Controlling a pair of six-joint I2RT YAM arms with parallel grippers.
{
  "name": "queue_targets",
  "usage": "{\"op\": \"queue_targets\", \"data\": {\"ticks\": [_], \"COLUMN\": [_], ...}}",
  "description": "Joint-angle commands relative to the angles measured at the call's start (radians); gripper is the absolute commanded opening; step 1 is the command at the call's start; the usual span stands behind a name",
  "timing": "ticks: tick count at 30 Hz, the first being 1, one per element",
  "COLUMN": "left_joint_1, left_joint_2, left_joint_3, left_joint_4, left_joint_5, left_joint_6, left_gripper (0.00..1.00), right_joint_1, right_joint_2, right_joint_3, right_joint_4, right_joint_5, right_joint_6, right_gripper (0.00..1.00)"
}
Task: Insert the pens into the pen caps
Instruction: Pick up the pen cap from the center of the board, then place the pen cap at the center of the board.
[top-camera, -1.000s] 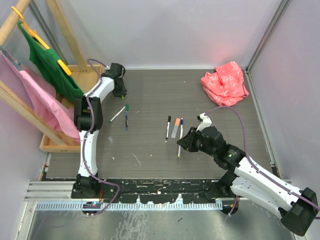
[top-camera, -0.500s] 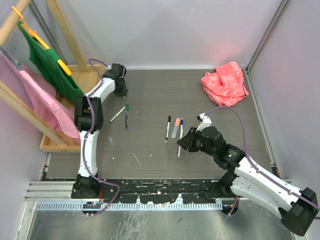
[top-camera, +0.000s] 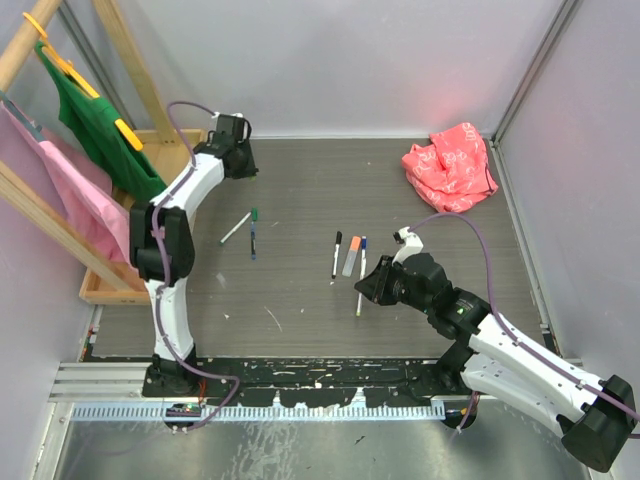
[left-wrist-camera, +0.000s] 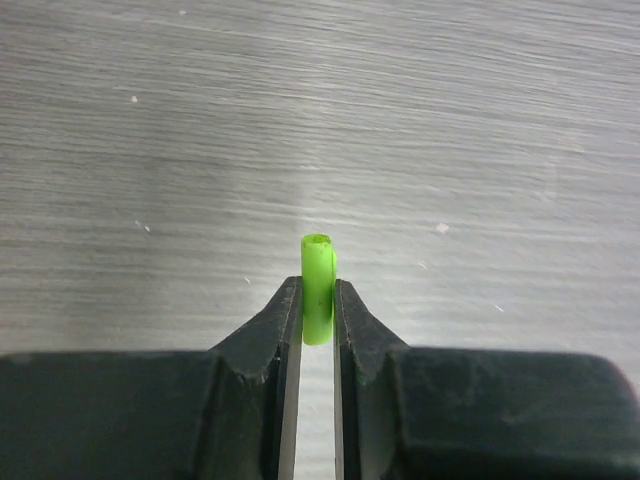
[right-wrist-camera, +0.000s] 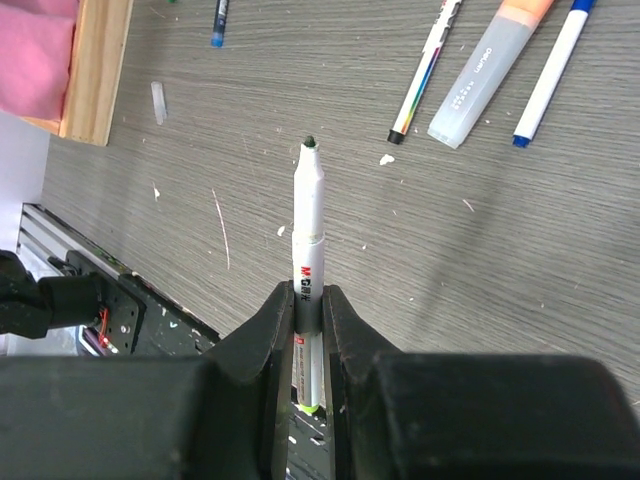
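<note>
Presently on table: we note spare pens lying mid-surface, seemingly reachable by either arm.
Right gripper: clenched on a white pen, tip forward, presented for capping.
Left gripper: pinching the green cap, mouth outward, at far left.

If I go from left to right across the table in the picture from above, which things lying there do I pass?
Slanted white pen → pen with the green top → pen with the black top → orange highlighter → blue-and-white pen → crumpled red bag.
</note>
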Motion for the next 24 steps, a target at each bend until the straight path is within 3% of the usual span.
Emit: {"op": "queue_targets", "data": {"ticks": [1, 5, 14, 24], "left_joint_1": [-0.055, -0.113, -0.354, -0.630], "left_joint_2": [-0.189, -0.323, -0.550, -0.634], "left_joint_3": [-0.083, -0.228, -0.559, -0.822], "left_joint_4": [0.061, 0.092, 0.140, 0.185], "left_joint_5": [0.038, 0.063, 0.072, -0.042], "left_joint_6": [0.005, -0.033, -0.140, -0.265], "left_gripper": [0.11, 0.11, 0.11, 0.11], "right_joint_1": [-0.005, -0.006, -0.005, -0.005], "right_joint_2": [-0.025, -0.040, -0.084, -0.163], "right_joint_3": [0.065, 0.101, 0.151, 0.127], "right_joint_4": [-0.018, -0.066, -0.154, -0.212], "right_joint_5": [0.029, 0.060, 0.115, 0.145], "right_joint_6": [-0.024, -0.043, -0.047, 0.007], "right_gripper": [0.00, 0.00, 0.00, 0.00]}}
